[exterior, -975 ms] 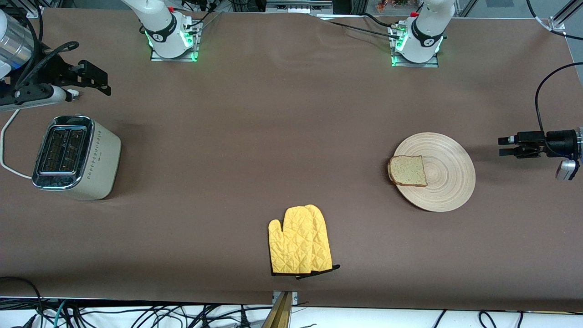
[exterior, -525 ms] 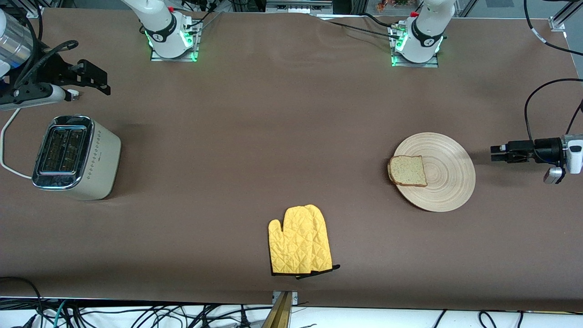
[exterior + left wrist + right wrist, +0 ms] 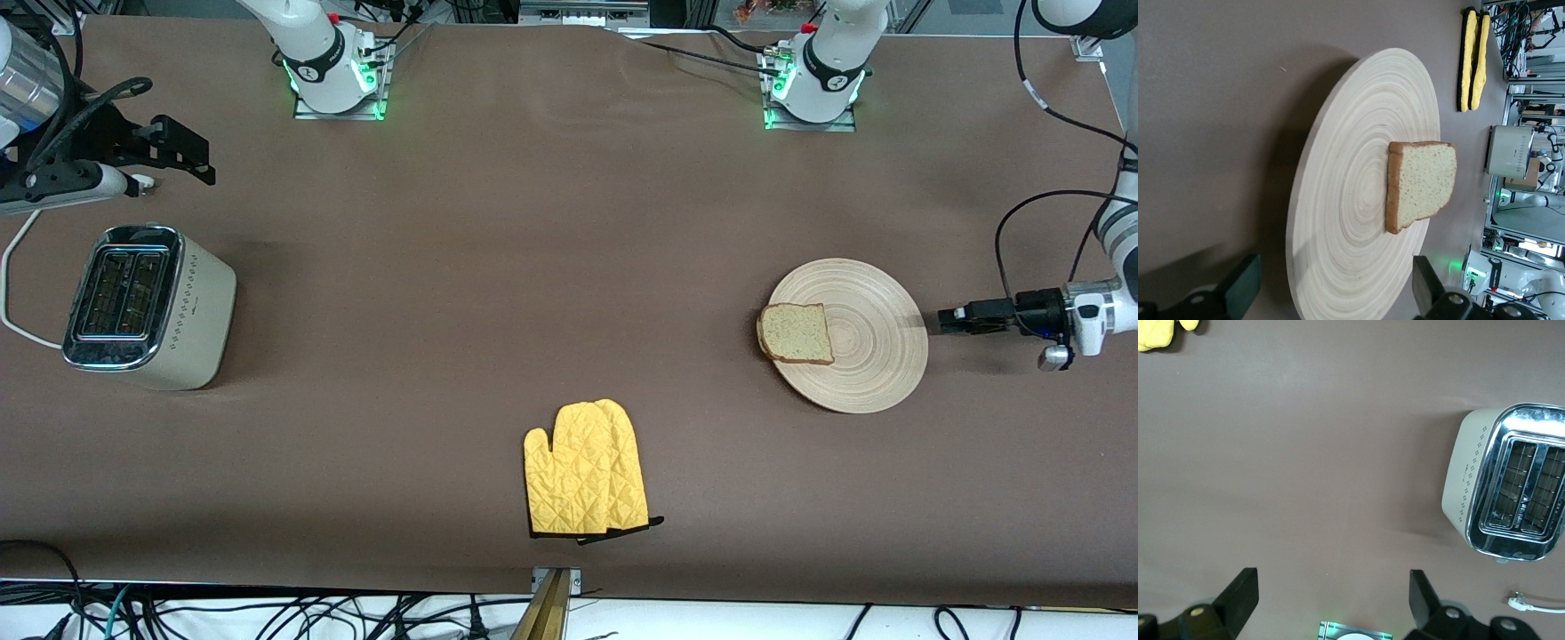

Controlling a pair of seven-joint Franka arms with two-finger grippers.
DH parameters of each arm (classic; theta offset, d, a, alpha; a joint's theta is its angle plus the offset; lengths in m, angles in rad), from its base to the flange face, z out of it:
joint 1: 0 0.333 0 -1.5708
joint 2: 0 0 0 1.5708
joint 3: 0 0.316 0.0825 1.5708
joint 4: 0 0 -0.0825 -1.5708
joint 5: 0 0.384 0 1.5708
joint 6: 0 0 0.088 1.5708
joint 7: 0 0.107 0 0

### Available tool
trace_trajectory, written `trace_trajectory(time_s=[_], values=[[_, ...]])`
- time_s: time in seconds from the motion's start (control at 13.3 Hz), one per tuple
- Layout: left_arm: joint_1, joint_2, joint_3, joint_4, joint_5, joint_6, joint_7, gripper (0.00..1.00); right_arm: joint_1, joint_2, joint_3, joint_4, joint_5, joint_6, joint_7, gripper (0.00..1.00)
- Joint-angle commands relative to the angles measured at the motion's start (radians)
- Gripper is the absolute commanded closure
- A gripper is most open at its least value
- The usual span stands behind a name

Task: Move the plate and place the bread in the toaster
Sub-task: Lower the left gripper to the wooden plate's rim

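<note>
The light-wood plate (image 3: 880, 360) lies toward the left arm's end of the table. The brown bread (image 3: 796, 333) rests on the plate's edge that faces the toaster. My left gripper (image 3: 949, 319) hangs low and open beside the plate's rim. In the left wrist view the plate (image 3: 1351, 173) reaches in between the fingers of the left gripper (image 3: 1336, 288), untouched, with the bread (image 3: 1421, 183) farther along. The cream toaster (image 3: 147, 307) stands at the right arm's end, slots empty. My right gripper (image 3: 188, 156) waits open above the table beside the toaster (image 3: 1505, 500); nothing sits in the right gripper (image 3: 1331, 595).
A yellow quilted oven mitt (image 3: 585, 471) lies flat mid-table, nearer to the front camera than the plate. The toaster's white cord (image 3: 9, 293) loops off toward the table's edge. Both arm bases (image 3: 333, 76) stand along the table's back edge.
My left gripper has come down and moved toward the plate until its tips stand at the rim. The right arm, plate, bread and toaster have not moved.
</note>
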Motion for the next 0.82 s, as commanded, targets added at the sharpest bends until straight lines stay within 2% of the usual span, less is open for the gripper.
trace_trajectory(time_s=[0.0,0.22,0.3,0.38,0.45,0.6,0.75], values=[[-0.022,0.028,-0.001,0.030,-0.044,0.021,-0.006,0.00,-0.001,-0.013,-0.002,-0.008,0.012,-0.003,-0.004,0.00],[-0.033,0.054,0.001,0.028,-0.084,0.050,-0.001,0.00,-0.001,-0.013,-0.002,-0.010,0.012,-0.003,-0.004,0.00],[-0.037,0.054,0.001,0.028,-0.073,0.072,0.010,0.10,-0.001,-0.013,-0.004,-0.010,0.012,-0.003,-0.004,0.00],[-0.039,0.054,0.001,0.028,-0.070,0.075,0.010,0.24,-0.001,-0.013,-0.004,-0.010,0.012,-0.003,-0.004,0.00],[-0.039,0.054,0.001,0.028,-0.070,0.075,0.011,0.42,-0.001,-0.013,-0.004,-0.010,0.012,-0.003,-0.004,0.00],[-0.054,0.051,0.004,0.028,-0.058,0.077,0.011,0.67,0.001,-0.013,-0.002,-0.010,0.012,-0.002,-0.002,0.00],[-0.076,0.048,0.004,0.030,-0.009,0.092,0.011,0.71,0.001,-0.012,-0.002,-0.010,0.012,-0.002,-0.004,0.00]])
